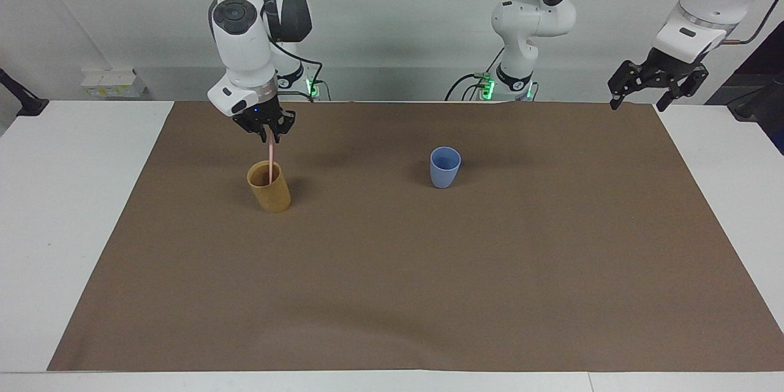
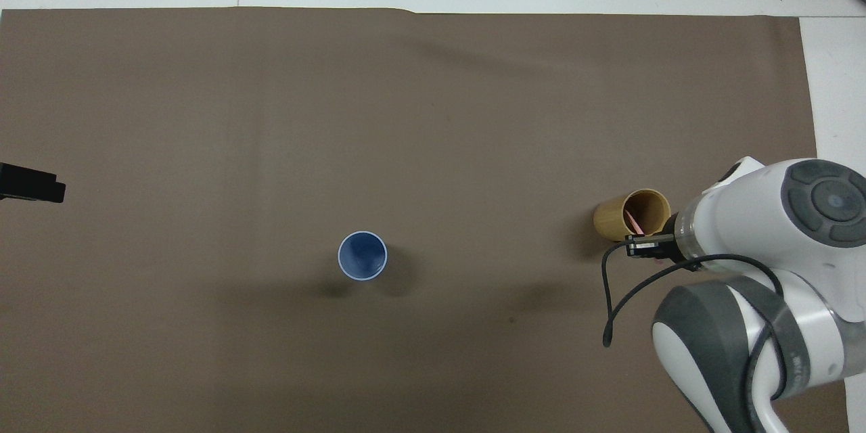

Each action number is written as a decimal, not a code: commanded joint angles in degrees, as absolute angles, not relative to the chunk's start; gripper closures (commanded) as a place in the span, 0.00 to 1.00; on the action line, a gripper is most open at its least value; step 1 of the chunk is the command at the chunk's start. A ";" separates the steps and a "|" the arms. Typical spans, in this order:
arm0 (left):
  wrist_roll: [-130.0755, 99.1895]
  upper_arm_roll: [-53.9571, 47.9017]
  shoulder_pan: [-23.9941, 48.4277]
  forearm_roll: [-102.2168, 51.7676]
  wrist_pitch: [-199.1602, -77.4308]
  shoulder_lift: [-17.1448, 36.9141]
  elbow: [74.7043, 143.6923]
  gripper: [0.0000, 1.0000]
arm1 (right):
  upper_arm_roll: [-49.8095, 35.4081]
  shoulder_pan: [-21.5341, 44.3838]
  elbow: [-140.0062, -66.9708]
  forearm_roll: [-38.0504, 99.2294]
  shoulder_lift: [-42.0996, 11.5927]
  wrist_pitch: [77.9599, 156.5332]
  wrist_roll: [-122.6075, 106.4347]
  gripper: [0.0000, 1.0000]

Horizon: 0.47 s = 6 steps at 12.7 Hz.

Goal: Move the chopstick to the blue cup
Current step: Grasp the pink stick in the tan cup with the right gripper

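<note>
The right hand [image 1: 268,136] is in the air over the tan cup [image 1: 269,187], and its 2 fingers are closed in around the top end of the chopstick [image 1: 270,162]. The chopstick is thin and pale pink; it stands almost upright, with its lower end inside the tan cup and its upper end between the fingers of the right hand. In the overhead view only a short piece of the pink stick shows inside the mouth of the cup, because the arm covers the rest. The tan cup stands upright on the brown mat [image 1: 392,269] toward the right arm's end of the table [image 1: 73,208]. The blue cup [image 1: 445,166] also stands upright on the mat (its mouth is open to the top and I see nothing inside it), well apart from the tan cup, toward the left arm's side. The left hand [image 1: 637,98] waits in the air over the edge of the mat at the left arm's end of the table, with its fingers spread wide and holding nothing.
</note>
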<state>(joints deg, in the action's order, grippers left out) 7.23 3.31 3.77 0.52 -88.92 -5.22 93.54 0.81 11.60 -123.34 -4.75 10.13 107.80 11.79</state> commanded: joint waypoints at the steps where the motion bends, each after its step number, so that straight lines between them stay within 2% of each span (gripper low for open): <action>1: 7.56 2.99 3.69 1.23 -87.54 -5.36 92.64 0.00 | 0.79 11.69 -124.63 -6.06 11.51 107.14 11.16 0.71; 3: 7.56 3.08 3.34 1.23 -87.54 -5.36 92.64 0.00 | 0.79 11.69 -124.63 -5.89 11.51 107.05 10.55 0.75; 6: 7.56 3.08 3.25 1.23 -87.54 -5.36 92.64 0.00 | 0.79 11.69 -124.19 -5.45 11.34 105.65 10.46 0.90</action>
